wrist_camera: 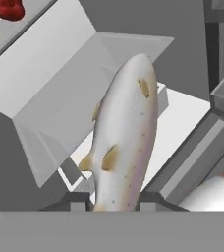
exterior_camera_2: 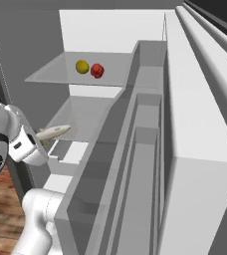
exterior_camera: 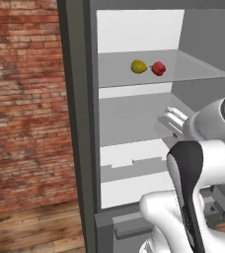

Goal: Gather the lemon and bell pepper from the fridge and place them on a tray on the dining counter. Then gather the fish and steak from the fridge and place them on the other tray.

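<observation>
Gripping the fish (wrist_camera: 126, 138), the claw (wrist_camera: 115, 203) was clamped; lemon (exterior_camera: 138, 66) and bell pepper (exterior_camera: 158, 68) sat shelved above it.

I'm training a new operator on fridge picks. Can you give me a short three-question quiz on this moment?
1. True or false: the end effector is shut on the fish.
2. The lemon and bell pepper lie on: A) the upper glass shelf, B) the fridge floor, C) a door bin.
3. Which of those two fruits sits nearer the fridge's open door in the right base view?

Key: 1 true; 2 A; 3 the bell pepper.
</observation>
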